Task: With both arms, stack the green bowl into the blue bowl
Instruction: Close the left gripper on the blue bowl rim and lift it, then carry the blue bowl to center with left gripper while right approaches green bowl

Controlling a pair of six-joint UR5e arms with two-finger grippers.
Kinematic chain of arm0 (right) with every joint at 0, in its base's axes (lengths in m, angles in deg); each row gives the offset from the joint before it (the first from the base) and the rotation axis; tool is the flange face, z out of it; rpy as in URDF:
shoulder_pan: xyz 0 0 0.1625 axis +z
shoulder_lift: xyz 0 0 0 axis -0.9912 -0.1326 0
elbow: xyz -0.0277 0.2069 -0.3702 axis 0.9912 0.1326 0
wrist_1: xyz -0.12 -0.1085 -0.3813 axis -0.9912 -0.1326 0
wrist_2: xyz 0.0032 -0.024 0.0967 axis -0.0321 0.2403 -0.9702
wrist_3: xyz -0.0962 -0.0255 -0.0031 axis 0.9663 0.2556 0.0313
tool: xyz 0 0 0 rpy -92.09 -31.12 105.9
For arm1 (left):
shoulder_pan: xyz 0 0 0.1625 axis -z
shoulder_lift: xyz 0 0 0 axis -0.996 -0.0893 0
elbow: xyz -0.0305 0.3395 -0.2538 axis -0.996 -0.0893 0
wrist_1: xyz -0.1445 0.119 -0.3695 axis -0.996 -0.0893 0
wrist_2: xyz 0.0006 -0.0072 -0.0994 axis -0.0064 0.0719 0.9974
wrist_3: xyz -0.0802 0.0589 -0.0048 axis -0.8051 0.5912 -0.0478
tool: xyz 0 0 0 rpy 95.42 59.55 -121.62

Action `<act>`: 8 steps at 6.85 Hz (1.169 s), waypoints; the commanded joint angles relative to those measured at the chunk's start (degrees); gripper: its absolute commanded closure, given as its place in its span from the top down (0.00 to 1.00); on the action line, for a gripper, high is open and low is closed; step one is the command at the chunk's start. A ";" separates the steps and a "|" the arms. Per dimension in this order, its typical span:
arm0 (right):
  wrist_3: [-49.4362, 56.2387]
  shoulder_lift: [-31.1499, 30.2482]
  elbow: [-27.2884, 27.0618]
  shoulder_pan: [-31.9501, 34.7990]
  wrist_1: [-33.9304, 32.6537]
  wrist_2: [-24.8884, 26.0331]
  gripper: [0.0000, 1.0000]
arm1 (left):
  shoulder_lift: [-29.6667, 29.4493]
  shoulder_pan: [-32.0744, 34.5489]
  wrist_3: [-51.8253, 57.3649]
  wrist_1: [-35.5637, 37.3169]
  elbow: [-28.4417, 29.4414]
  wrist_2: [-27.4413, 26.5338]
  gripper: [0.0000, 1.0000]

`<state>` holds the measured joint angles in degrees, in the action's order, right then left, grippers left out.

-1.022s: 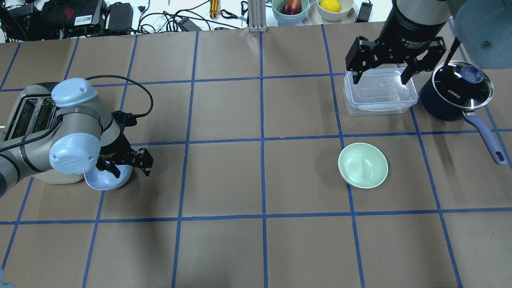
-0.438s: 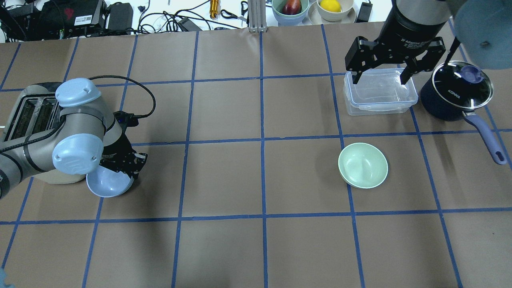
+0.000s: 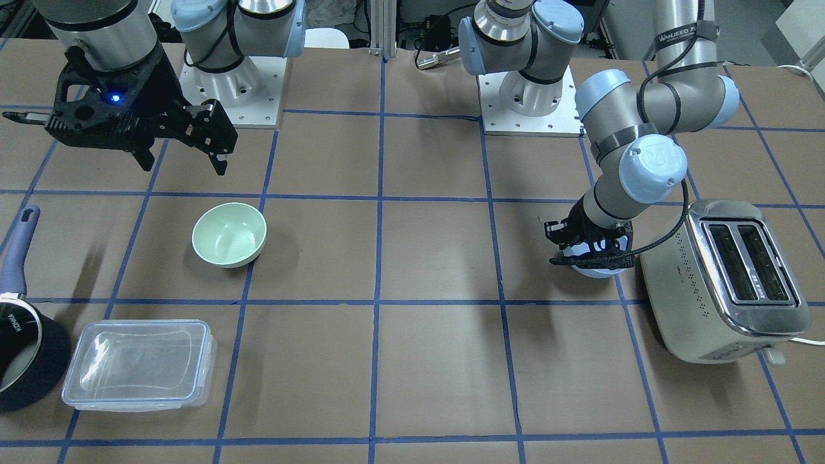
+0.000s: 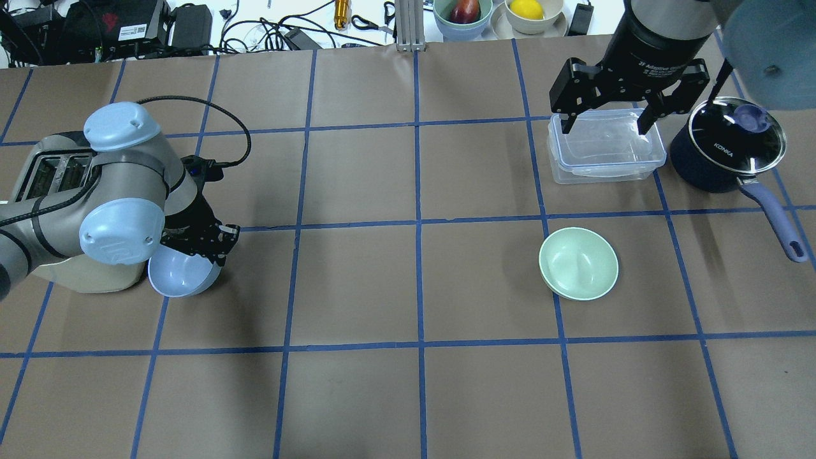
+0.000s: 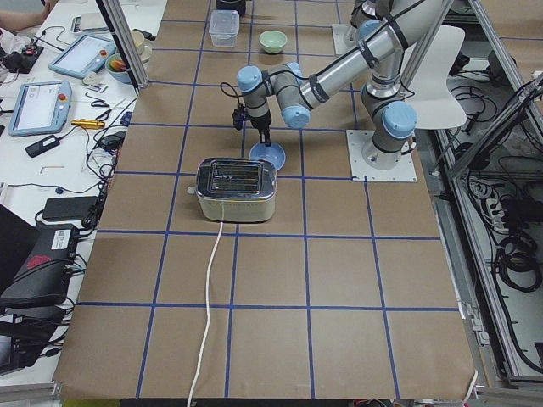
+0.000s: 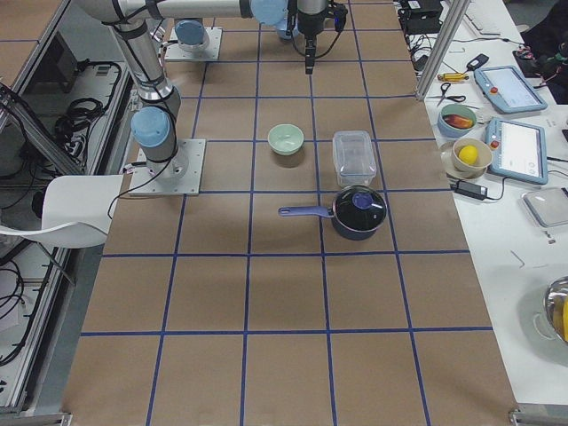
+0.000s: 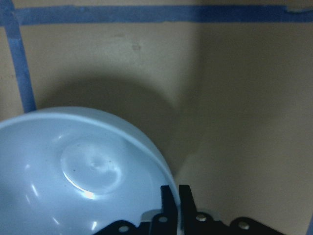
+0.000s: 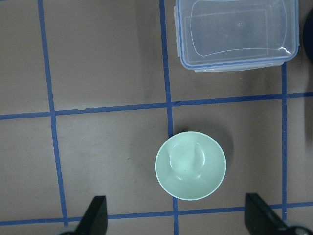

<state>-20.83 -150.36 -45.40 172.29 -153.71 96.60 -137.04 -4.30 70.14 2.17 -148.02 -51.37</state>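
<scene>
The left pincer [image 4: 210,245] is clamped on the rim of the blue bowl [image 4: 182,279] — the bowl is tilted, just beside the toaster [image 3: 722,290]. The green bowl [image 4: 578,263] sits upright on the surface [image 4: 357,287], well apart from the toaster. Farther still from the toaster, the right pincer [image 4: 605,126] hovers — jaws spread wide, holding nothing.

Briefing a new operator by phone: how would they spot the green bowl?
On the brown table with the blue tape grid, find the end with the dark pot and clear lidded container. The green bowl stands alone near the container, touching nothing. It is mint green; the blue bowl is by the toaster.
</scene>
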 commanded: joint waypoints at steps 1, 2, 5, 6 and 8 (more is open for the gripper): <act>0.00 0.03 0.00 0.00 -0.06 0.03 1.00 | -0.52 13.83 -17.47 -3.56 8.76 5.11 0.00; 0.00 0.03 0.00 0.00 -0.06 -0.06 1.00 | -2.53 19.13 -28.88 -3.57 13.08 10.37 0.00; 0.00 0.03 0.09 0.00 -0.06 -0.06 1.00 | -11.31 25.77 -37.86 -0.50 21.88 12.62 0.00; 0.00 0.03 0.09 0.00 -0.06 -0.06 1.00 | -14.47 26.38 -41.61 -0.49 25.30 12.71 0.00; 0.00 0.03 0.00 0.00 -0.06 -0.06 1.00 | -20.46 27.61 -42.96 -0.41 28.76 12.10 0.00</act>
<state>-20.83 -150.33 -45.34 172.29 -153.77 96.54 -154.06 22.52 28.28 1.67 -121.14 -38.89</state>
